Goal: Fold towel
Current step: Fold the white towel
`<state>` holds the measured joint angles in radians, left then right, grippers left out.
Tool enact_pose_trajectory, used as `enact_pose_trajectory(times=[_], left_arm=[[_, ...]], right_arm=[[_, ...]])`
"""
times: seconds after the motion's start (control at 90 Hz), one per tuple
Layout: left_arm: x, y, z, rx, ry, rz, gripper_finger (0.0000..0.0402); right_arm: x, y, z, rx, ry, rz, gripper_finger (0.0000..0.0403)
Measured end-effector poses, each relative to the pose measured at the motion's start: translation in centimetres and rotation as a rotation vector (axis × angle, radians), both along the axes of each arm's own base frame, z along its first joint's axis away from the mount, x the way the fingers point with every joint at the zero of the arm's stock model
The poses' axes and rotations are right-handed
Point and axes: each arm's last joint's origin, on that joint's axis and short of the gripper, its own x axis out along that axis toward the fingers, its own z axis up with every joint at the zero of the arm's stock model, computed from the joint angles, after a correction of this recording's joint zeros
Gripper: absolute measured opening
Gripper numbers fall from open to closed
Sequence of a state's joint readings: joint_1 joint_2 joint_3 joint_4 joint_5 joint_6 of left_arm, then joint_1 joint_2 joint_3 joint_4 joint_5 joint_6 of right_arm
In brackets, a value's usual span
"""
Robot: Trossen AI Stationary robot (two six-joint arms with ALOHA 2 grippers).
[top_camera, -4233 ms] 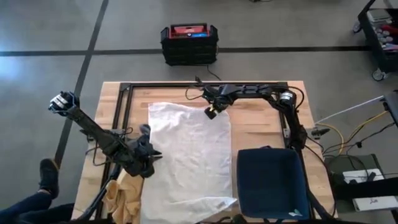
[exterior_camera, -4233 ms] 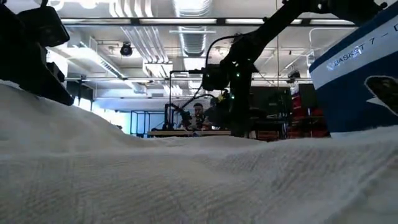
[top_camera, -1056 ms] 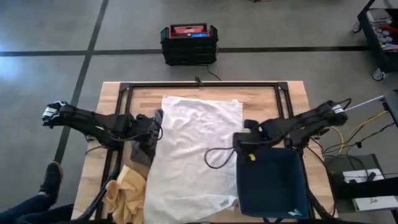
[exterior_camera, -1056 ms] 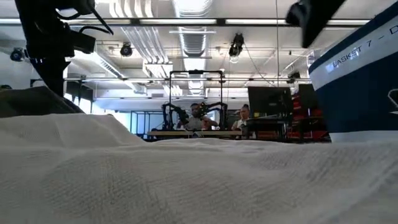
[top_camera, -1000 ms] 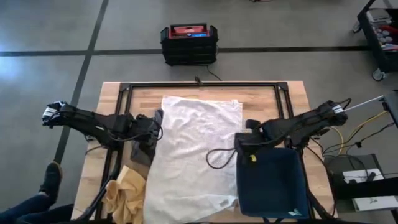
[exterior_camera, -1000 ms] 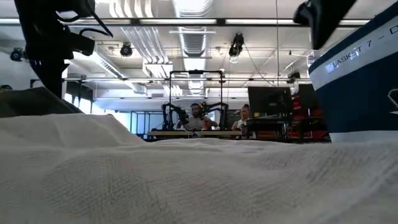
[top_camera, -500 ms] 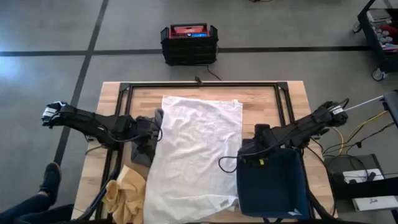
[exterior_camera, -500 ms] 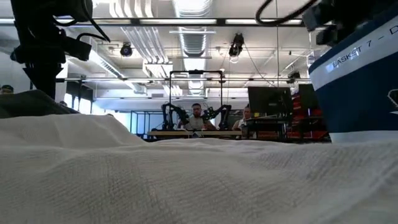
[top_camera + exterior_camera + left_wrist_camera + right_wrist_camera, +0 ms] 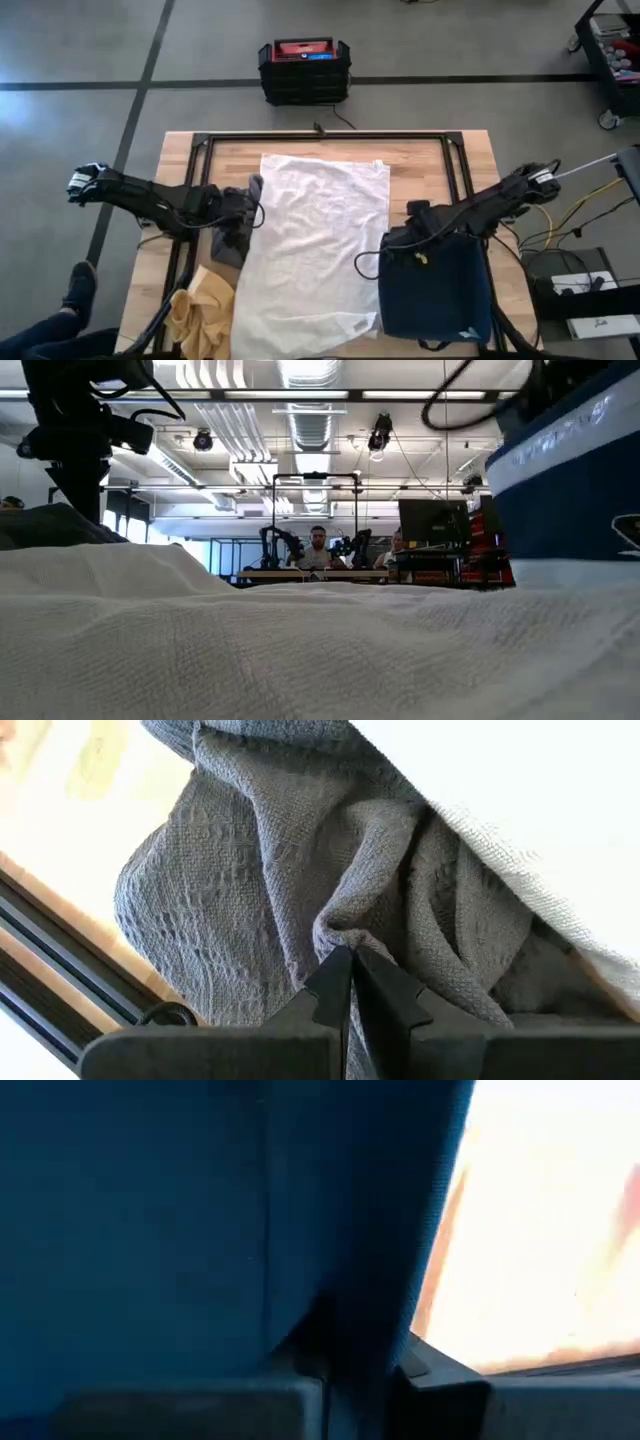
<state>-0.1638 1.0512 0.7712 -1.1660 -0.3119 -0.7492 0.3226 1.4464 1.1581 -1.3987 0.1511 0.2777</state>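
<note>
The white towel (image 9: 315,250) lies spread flat mid-table; it looks soft and floppy, so I'd grab corners. Left gripper (image 9: 345,965) by its left edge has its fingers pinched on a grey cloth (image 9: 300,890). Right gripper (image 9: 412,222) grips the blue basket (image 9: 435,285) (crowding the towel's right edge).

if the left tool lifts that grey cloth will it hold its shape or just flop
Probably flop: the grey cloth already bunches into soft folds where the left tool pinches it. Its coarse weave likely resists slipping, and it may drag the white towel lying over its edge.
</note>
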Motion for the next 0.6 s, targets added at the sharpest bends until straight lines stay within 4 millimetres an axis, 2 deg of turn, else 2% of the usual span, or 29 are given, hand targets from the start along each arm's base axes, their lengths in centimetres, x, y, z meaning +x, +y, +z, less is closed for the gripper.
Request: enact_pose_trajectory(times=[0.144, 0.267, 0.422, 0.6], left_arm=[[0.0, 0.0, 0.0, -0.001, -0.004, 0.0, 0.0004], [0.1, 0.0, 0.0, -0.001, -0.007, -0.001, 0.0004], [0.1, 0.0, 0.0, -0.001, -0.01, -0.007, 0.0004], [0.1, 0.0, 0.0, -0.002, -0.013, -0.008, 0.0004]], right_arm=[[0.4, -1.7, 4.5, -0.134, -0.056, 0.047, 0.0003], [1.0, -4.3, 6.7, -0.182, -0.098, 0.034, 0.0001], [1.3, -8.8, 7.4, -0.257, -0.069, 0.022, 0.0001], [1.1, -15.6, 6.8, -0.346, -0.035, -0.013, 0.0001]])
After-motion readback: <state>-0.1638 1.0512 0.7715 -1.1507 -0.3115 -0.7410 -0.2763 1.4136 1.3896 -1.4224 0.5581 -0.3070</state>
